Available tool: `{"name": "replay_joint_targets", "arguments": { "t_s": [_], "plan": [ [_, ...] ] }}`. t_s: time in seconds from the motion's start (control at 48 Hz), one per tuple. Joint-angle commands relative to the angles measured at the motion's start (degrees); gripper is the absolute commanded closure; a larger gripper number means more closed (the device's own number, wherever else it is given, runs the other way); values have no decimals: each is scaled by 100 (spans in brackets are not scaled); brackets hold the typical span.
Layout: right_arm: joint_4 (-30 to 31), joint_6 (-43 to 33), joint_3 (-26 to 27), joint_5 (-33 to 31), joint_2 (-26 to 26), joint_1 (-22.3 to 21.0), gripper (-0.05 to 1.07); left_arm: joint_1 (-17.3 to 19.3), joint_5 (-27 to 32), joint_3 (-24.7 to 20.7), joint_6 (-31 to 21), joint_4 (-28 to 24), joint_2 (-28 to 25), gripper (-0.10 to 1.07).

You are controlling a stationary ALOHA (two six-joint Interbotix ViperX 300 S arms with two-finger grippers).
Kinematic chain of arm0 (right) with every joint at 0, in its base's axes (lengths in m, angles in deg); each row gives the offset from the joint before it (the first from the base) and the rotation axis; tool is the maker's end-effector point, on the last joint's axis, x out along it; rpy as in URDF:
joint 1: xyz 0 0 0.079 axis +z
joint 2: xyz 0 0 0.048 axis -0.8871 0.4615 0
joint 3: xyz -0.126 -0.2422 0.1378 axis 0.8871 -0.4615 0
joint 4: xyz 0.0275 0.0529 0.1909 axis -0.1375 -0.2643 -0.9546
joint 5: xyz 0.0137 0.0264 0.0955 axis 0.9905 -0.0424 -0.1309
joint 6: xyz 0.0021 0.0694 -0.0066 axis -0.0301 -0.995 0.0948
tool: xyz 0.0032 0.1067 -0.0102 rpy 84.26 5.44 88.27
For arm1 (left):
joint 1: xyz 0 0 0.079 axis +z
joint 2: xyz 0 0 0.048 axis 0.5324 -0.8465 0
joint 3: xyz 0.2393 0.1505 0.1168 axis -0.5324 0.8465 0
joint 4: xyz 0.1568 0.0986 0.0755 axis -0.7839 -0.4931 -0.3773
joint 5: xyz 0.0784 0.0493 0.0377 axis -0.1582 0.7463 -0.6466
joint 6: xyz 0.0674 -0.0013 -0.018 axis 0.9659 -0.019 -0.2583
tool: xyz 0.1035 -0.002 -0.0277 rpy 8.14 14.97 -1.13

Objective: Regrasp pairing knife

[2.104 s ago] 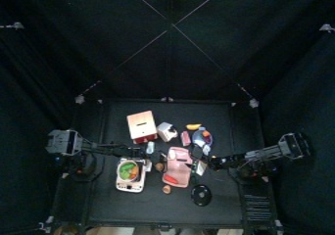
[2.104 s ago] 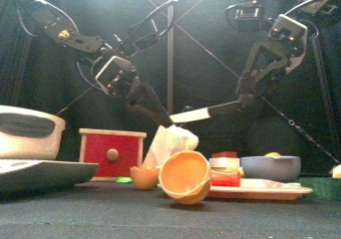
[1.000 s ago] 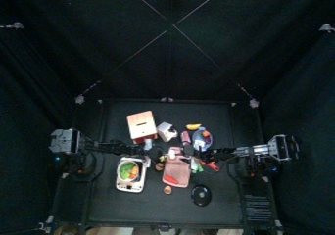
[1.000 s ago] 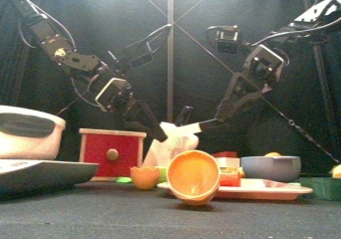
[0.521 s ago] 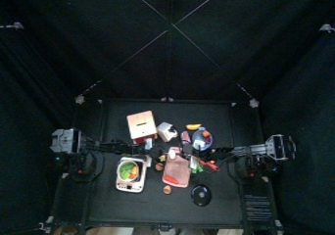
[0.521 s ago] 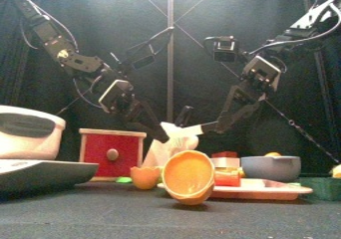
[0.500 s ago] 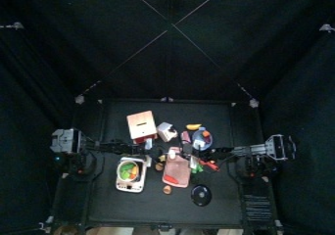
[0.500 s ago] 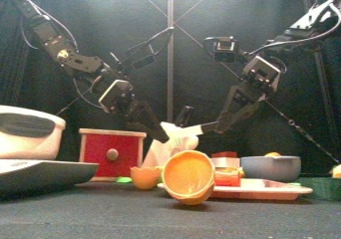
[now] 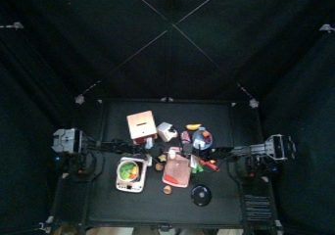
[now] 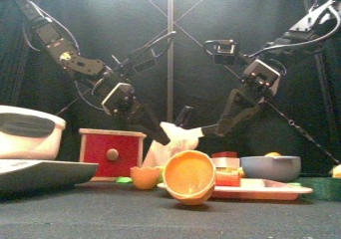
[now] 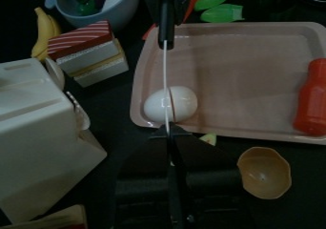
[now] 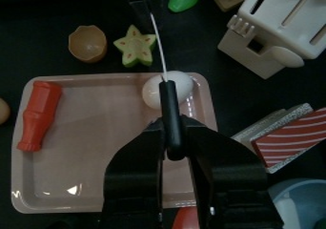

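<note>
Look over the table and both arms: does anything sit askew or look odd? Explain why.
The orange bowl stands tipped on its edge in front of the pink tray instead of resting flat. The paring knife hangs in the air above the egg, each end at one gripper.

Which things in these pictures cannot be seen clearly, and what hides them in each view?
- Top view: the knife is too small to pick out between the arms over the pink tray.
- Front view: the knife's blade blends into the white object behind it.
- Left wrist view: the left gripper is dark; its hold on the knife is unclear.
- Right wrist view: the tray is cut off by the gripper's body.
</note>
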Motion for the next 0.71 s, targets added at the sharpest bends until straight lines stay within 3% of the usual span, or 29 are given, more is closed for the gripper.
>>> {"name": "replay_joint_targets", "arguments": {
  "t_s": [0.0, 0.688],
  "plan": [
    [9, -9, 26, 9, -70, -70, 55, 9, -44, -114, -9, 26, -9, 68],
    [-9, -18, 88, 26, 554, -281, 55, -35, 0, -211, -26, 404, -378, 68]
  ]
}}
